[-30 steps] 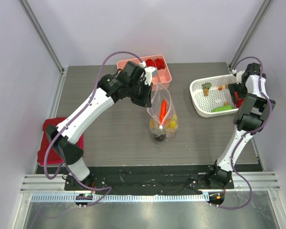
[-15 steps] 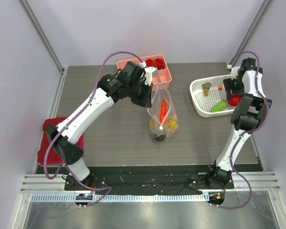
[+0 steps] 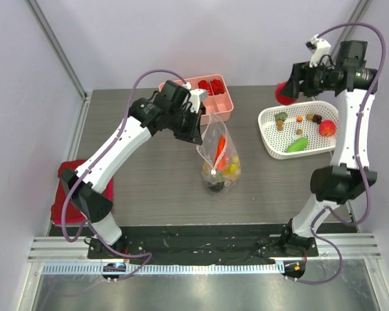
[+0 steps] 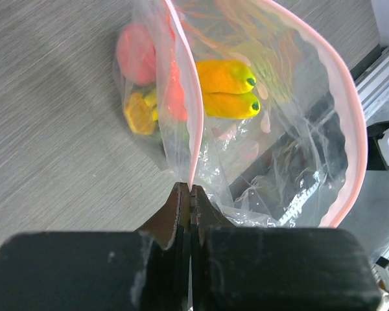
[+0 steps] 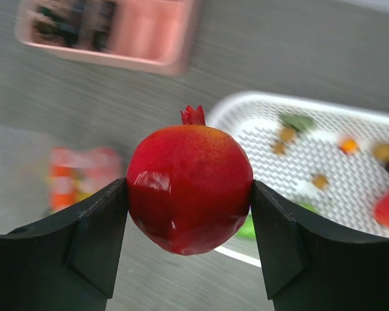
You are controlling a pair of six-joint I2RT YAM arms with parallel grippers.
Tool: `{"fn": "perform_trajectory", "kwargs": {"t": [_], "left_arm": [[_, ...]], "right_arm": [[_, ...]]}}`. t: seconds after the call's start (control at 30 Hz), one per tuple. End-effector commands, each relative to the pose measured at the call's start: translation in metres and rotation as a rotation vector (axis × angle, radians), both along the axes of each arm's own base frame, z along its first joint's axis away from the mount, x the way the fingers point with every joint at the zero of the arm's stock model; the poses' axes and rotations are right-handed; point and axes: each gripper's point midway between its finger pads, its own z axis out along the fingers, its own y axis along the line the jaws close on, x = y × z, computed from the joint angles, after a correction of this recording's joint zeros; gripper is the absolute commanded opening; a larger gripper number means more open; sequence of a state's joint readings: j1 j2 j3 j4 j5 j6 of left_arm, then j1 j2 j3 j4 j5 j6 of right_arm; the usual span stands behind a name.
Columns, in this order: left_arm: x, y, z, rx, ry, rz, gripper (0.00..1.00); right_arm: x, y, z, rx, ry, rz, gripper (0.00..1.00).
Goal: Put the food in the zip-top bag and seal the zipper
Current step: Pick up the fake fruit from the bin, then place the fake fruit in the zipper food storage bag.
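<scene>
Basket point(image 3: 264, 133), white mesh, sits far right on the table point(image 3: 149, 181), holding a few food pieces point(image 3: 297, 144). Zip-top bag point(image 3: 228, 139) mid-table, upright, carrot point(image 3: 220, 148) and yellow pieces point(image 4: 228, 91) inside (mouth gaping). I see right gripper point(image 5: 188, 214) high beside the basket, jaws wide, clamping a red pomegranate point(image 5: 189, 175). Left gripper point(image 4: 187, 189) pinched tight on the zipper point(image 4: 199, 103).

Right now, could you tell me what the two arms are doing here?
The left gripper is shut on the zipper edge of the zip-top bag, holding its mouth open; a carrot and other food sit inside. The right gripper holds a red pomegranate aloft near the white basket, where more pieces lie.
</scene>
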State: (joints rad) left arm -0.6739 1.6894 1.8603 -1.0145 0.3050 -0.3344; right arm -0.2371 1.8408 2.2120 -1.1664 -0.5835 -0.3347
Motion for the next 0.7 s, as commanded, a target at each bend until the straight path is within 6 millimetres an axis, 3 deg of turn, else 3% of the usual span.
{"fn": "perform_trajectory", "kwargs": {"t": [0.0,0.07,0.1,0.13,0.2,0.3,0.43,0.67], "left_arm": [[-0.004,-0.002,0.023,-0.074,-0.006,-0.018,0.0],[-0.006,-0.003,0.025,-0.083,-0.007,-0.023,0.0],[-0.006,-0.003,0.025,-0.082,-0.006,-0.023,0.0],[-0.006,-0.002,0.027,-0.086,-0.01,-0.025,0.0],[-0.007,-0.002,0.029,-0.092,-0.011,-0.026,0.0],[-0.007,-0.001,0.034,-0.102,-0.019,-0.026,0.0],[-0.007,0.001,0.041,-0.115,-0.03,-0.025,0.0],[-0.01,-0.002,0.049,-0.144,-0.034,-0.035,0.0]], "right_arm": [[-0.054,0.111,0.09,0.243,-0.172,0.251,0.5],[-0.07,0.141,0.101,0.29,-0.189,0.329,0.5],[-0.081,0.15,0.124,0.3,-0.268,0.359,0.5],[-0.095,0.178,0.123,0.356,-0.234,0.418,0.5],[-0.113,0.195,0.144,0.404,-0.294,0.471,0.5],[-0.14,0.221,0.146,0.446,-0.286,0.548,0.5],[-0.168,0.254,0.125,0.477,-0.211,0.643,0.49],[-0.177,0.267,0.064,0.415,-0.106,0.657,0.48]]}}
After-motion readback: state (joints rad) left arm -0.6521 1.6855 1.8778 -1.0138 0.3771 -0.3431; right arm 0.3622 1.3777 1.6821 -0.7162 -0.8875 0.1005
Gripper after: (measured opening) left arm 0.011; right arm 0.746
